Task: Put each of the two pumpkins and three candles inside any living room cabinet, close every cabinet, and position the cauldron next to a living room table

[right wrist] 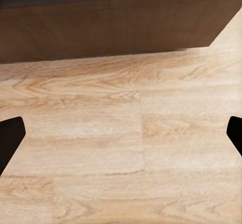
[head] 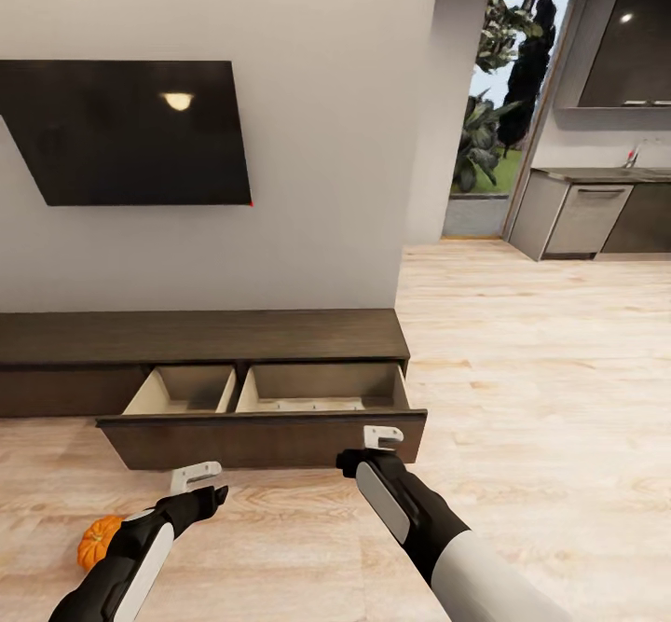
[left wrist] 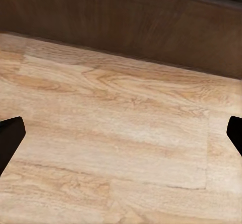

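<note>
- The cabinet (head: 205,338) drawer (head: 266,435) stands pulled out, pale compartments exposed, ready for loading.
- Both grippers, left (head: 198,476) and right (head: 383,436), hang spread and empty before the drawer front.
- One pumpkin (head: 96,542) sits on the floor (head: 540,398) beside the left arm, awaiting pickup.

Your way into the cabinet (head: 205,338) lay over the pulled-out drawer front (head: 261,437), which stood across both grippers' path. Behind it, two beige compartments were open from above. Bare floor (head: 522,473) stretched free to your right.
</note>
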Robot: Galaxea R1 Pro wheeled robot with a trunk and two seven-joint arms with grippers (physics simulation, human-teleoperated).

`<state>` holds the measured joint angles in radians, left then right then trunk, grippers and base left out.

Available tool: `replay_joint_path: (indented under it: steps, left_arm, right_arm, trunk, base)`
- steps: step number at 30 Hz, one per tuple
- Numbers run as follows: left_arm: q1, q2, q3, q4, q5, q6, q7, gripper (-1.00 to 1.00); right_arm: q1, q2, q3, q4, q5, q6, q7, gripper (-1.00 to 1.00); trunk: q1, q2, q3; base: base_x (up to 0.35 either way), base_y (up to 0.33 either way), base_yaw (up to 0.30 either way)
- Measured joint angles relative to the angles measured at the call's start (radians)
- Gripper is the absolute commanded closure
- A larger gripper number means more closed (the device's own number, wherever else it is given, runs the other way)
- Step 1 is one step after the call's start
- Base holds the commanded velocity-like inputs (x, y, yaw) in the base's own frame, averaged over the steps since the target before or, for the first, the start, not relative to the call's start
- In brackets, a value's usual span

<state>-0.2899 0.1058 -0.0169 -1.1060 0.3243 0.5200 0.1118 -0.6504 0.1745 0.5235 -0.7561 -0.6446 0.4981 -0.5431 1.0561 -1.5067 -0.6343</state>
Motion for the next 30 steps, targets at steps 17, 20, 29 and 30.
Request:
replay_joint_path:
  steps: [17, 20, 29, 30]
  left_arm:
    - [0.0, 0.0, 0.0, -0.001, 0.001, -0.002, 0.001, -1.0]
    - [0.0, 0.0, 0.0, -0.003, 0.001, -0.008, 0.001, -1.0]
    - [0.0, -0.001, 0.0, -0.005, 0.001, -0.013, 0.001, -1.0]
    - [0.0, -0.001, -0.001, -0.005, 0.001, -0.014, 0.001, -1.0]
  right_arm:
    - [0.001, 0.0, -0.002, 0.169, 0.001, -0.142, 0.001, -1.0]
    - [0.001, 0.0, -0.002, 0.186, 0.002, -0.169, 0.008, -1.0]
    - [0.002, 0.0, 0.0, 0.197, 0.036, -0.274, 0.014, -1.0]
    - [0.002, 0.0, 0.0, 0.197, 0.044, -0.299, 0.014, -1.0]
  trunk:
    - [0.004, -0.007, -0.003]
    - [0.004, -0.007, -0.003]
    - [0.019, -0.035, -0.016]
    - [0.023, -0.042, -0.019]
  base:
    - [0.0, 0.0, 0.0]
    - [0.0, 0.0, 0.0]
    - [0.0, 0.0, 0.0]
    - [0.0, 0.0, 0.0]
